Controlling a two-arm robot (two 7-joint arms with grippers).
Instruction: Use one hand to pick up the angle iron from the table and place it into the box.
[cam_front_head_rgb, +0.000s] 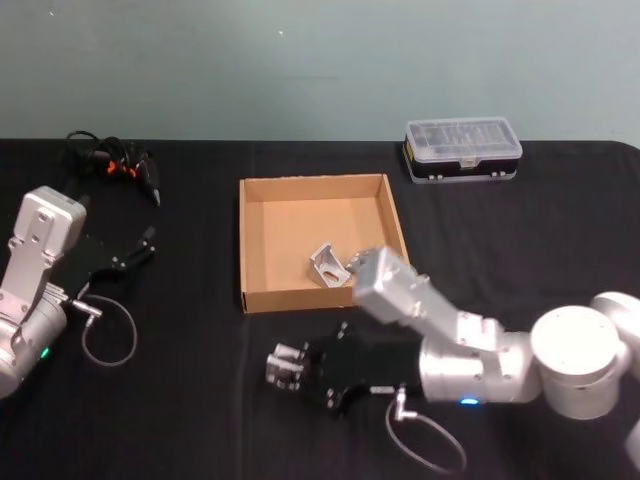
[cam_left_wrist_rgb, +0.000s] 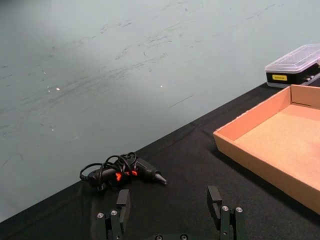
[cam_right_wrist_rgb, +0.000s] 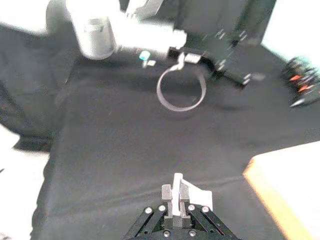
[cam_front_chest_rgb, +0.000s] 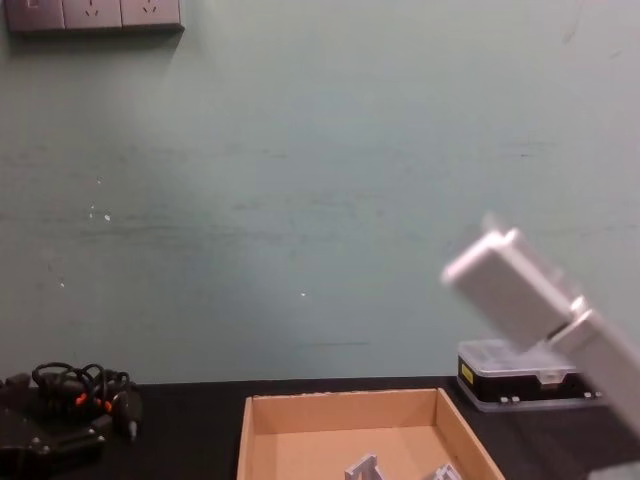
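In front of the cardboard box's (cam_front_head_rgb: 300, 225) near left corner, low over the black table (cam_front_head_rgb: 190, 410), my right gripper (cam_front_head_rgb: 283, 368) is shut on a silver angle iron (cam_front_head_rgb: 290, 362). The right wrist view has the fingers (cam_right_wrist_rgb: 168, 196) pinched on that pale metal piece (cam_right_wrist_rgb: 199, 195), with the box's corner (cam_right_wrist_rgb: 280, 200) beside it. Another angle iron (cam_front_head_rgb: 328, 265) lies inside the box near its front wall and shows in the chest view (cam_front_chest_rgb: 363, 467) too. My left gripper (cam_front_head_rgb: 140, 247) rests open at the table's left side, its fingers (cam_left_wrist_rgb: 215, 200) apart with nothing between them.
A black plastic case with a clear lid (cam_front_head_rgb: 462, 149) stands behind the box to the right. A bundle of black cables with orange marks (cam_front_head_rgb: 112, 160) lies at the back left. The right arm's grey link (cam_front_head_rgb: 400, 290) overhangs the box's front right corner.
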